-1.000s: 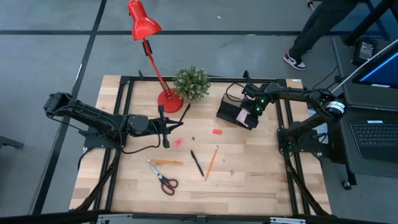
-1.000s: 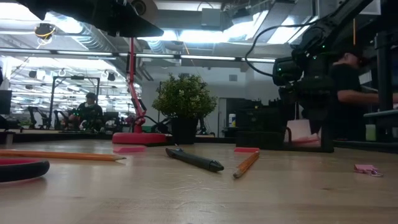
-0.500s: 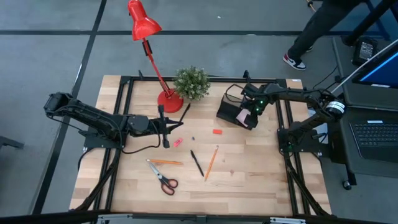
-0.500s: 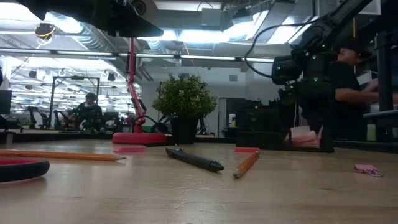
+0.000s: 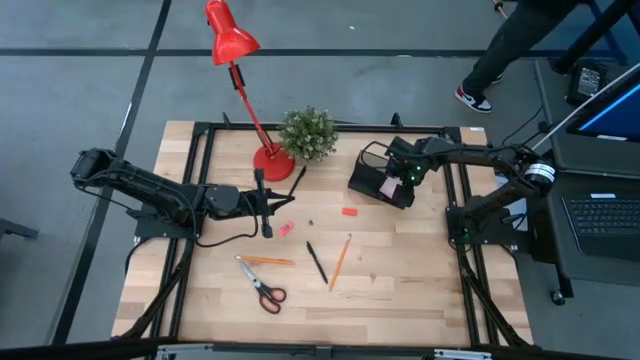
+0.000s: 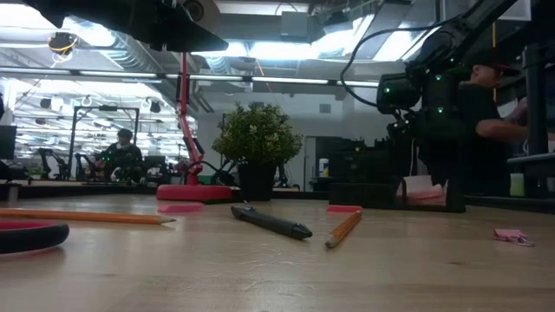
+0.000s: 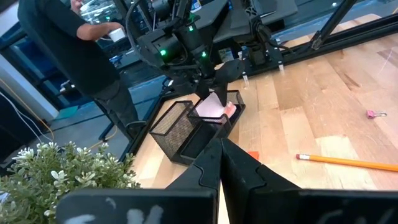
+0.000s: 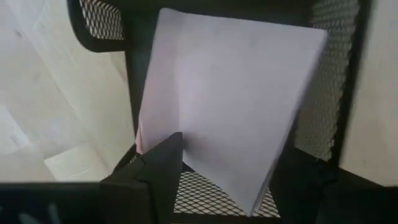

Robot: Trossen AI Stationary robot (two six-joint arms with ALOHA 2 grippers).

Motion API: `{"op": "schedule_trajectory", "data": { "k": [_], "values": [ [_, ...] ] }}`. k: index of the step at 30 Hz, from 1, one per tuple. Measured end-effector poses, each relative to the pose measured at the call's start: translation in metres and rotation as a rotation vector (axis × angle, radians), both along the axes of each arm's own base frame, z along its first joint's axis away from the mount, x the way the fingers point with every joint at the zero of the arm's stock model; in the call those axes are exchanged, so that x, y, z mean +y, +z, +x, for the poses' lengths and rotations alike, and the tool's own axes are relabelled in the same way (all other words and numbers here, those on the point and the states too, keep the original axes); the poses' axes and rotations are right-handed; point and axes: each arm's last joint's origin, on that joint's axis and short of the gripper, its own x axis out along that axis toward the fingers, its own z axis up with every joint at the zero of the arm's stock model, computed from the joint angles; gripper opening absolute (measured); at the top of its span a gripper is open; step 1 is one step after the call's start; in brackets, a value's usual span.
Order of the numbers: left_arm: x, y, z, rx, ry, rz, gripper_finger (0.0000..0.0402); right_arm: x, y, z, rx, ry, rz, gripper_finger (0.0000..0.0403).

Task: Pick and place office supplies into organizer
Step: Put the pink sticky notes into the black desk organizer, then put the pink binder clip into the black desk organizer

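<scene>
The black mesh organizer (image 5: 372,183) stands just right of the table's centre, toward the far edge. A pink sticky-note pad (image 8: 230,99) leans tilted inside one compartment, its lower corner on the mesh floor. My right gripper (image 5: 402,178) hangs over it, open, one finger on either side of the pad's lower part. My left gripper (image 5: 285,204) waits shut near the lamp base. On the table lie a pink eraser (image 5: 285,229), a red eraser (image 5: 350,211), a black pen (image 5: 316,262), two orange pencils (image 5: 340,262) (image 5: 265,260) and red-handled scissors (image 5: 262,287). My right gripper comes at the pad from above, pointing down into the compartment. One finger (image 8: 155,165) overlaps the pad's lower edge (image 8: 186,146). Whether the fingers touch the pad, I cannot tell.
A red desk lamp (image 5: 272,165) and a green potted plant (image 5: 307,133) stand at the far edge, with another black pen (image 5: 298,180) beside the lamp base. A small pink clip (image 6: 507,234) lies at the right. A person (image 6: 494,121) is beyond the table's right side.
My right gripper has shifted slightly over the organizer toward the table's left. The pink pad has stayed where it was in the compartment.
</scene>
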Motion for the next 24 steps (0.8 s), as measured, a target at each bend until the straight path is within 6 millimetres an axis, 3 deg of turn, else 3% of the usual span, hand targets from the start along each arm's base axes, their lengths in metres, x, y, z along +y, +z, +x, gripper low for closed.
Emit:
{"op": "schedule_trajectory", "data": {
  "k": [18,24],
  "values": [
    [-0.001,0.000,0.000,0.000,-0.046,-0.017,0.0002,0.011,0.029,-0.004,-0.098,0.018,-0.130,0.0210],
    [-0.001,0.000,0.000,-0.002,-0.023,-0.013,0.0001,0.027,0.058,0.000,-0.308,0.065,-0.236,0.0194]
  ]
}}
